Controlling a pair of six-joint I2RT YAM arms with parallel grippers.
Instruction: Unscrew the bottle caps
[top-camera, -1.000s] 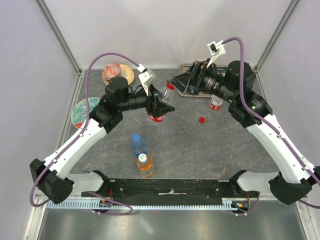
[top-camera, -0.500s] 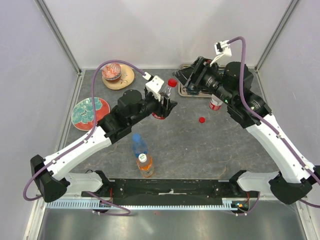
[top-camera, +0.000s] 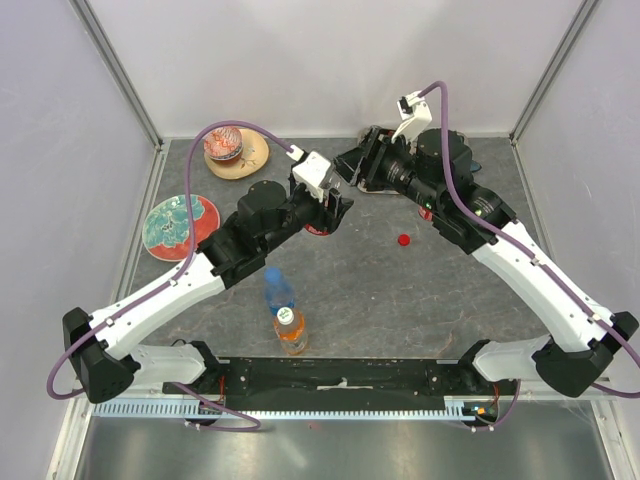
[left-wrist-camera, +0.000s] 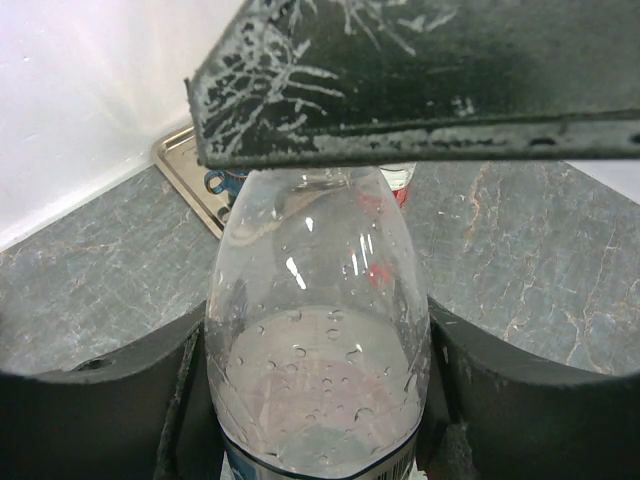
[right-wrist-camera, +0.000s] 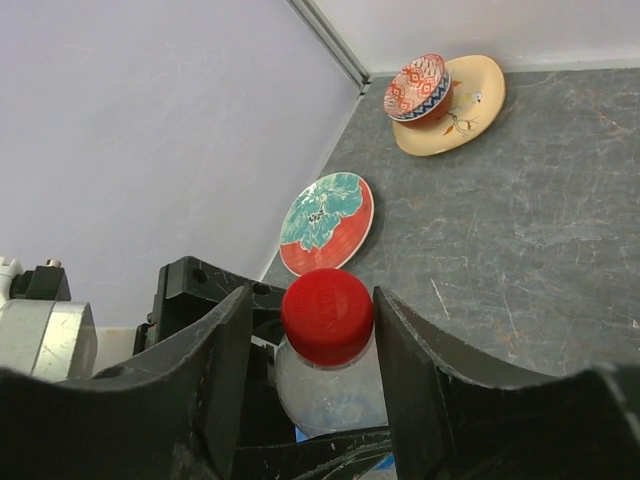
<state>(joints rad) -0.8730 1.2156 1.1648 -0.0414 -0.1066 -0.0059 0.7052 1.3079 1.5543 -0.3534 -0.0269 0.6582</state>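
My left gripper (top-camera: 325, 215) is shut on a clear bottle (left-wrist-camera: 315, 300) with a red label (top-camera: 317, 230) and holds it upright at mid-table. The bottle's red cap (right-wrist-camera: 327, 315) sits between the fingers of my right gripper (right-wrist-camera: 312, 300), which reaches in from the right (top-camera: 347, 172). The right finger touches the cap and a thin gap shows on the left, so the jaws stand open. From above the cap is hidden by that gripper. A loose red cap (top-camera: 404, 239) lies on the table to the right.
A blue bottle (top-camera: 277, 285) and an orange bottle (top-camera: 291, 335) with a white cap (top-camera: 286, 315) stand near the front. A red flowered plate (top-camera: 180, 222) lies at the left, a patterned bowl (top-camera: 225, 143) on a tan plate behind it. A metal tray (left-wrist-camera: 190, 165) sits at the back.
My right gripper has moved slightly left at the bottle top, and its jaws have narrowed around the red cap. The left arm set the bottle upright, then held still.
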